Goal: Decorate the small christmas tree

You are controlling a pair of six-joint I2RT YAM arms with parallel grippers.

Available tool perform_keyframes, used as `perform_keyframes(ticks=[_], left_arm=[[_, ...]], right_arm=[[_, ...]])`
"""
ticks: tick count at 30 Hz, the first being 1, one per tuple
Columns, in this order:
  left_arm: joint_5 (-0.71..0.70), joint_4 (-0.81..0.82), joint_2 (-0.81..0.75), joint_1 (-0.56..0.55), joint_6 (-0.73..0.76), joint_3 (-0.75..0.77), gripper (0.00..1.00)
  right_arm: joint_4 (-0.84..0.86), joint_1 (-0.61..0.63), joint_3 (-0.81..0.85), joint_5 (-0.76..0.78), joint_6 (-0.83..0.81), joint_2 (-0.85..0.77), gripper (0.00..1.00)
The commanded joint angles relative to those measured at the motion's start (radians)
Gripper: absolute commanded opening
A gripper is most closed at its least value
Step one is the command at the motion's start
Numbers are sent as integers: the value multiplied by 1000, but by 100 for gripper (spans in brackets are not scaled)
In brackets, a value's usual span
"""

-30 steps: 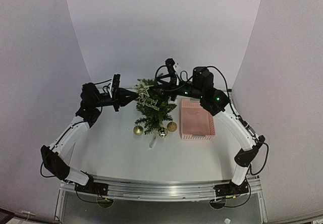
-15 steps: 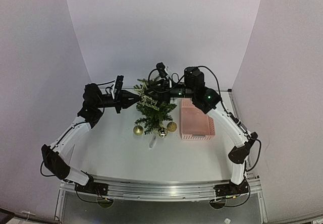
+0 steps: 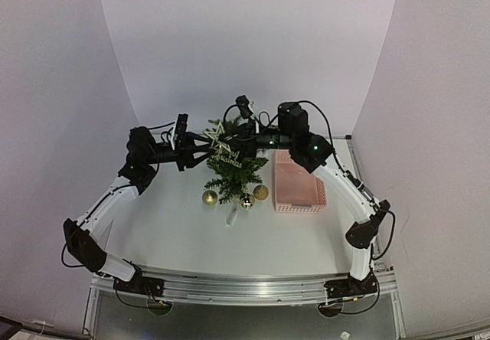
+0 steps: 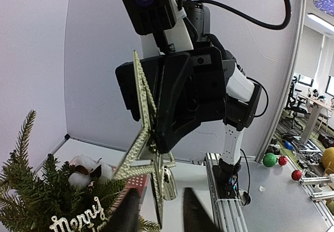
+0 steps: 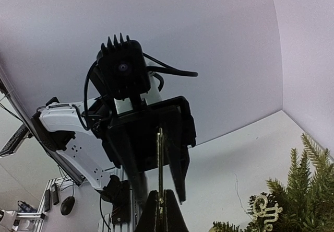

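The small christmas tree (image 3: 233, 170) stands mid-table, dark green, with a gold "Merry Christmas" sign (image 3: 228, 155) on it. Above its top hangs a gold glitter star (image 3: 217, 134). My right gripper (image 3: 229, 136) reaches in from the right and is shut on the star (image 5: 159, 156), seen edge-on between its fingers (image 5: 169, 217). My left gripper (image 3: 204, 149) faces it from the left. Its jaws stand open on either side of the star's lower point (image 4: 156, 195) without touching it. In the left wrist view the right gripper (image 4: 159, 142) pinches the star's middle.
A pink basket (image 3: 297, 181) lies right of the tree. Two gold balls (image 3: 209, 197) (image 3: 261, 192) and a silver ball (image 3: 246, 201) sit at the tree's foot, with a small clear piece (image 3: 231, 217) in front. A white cotton tuft (image 4: 83, 170) sits on a branch.
The right arm swung left to the star and its jaws closed on it. The left gripper's jaws then opened and let the star go.
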Motion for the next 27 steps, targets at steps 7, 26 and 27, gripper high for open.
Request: perform_keyframes(ticks=[7, 26, 27], left_arm=[[-232, -43, -90, 39, 136, -60, 98], [-371, -150, -105, 109, 212, -170, 100], [-373, -151, -104, 112, 208, -170, 100]], right_arm=[[486, -2, -415, 460, -146, -232, 0], [255, -25, -153, 514, -315, -45, 0], [254, -27, -149, 515, -309, -38, 0]])
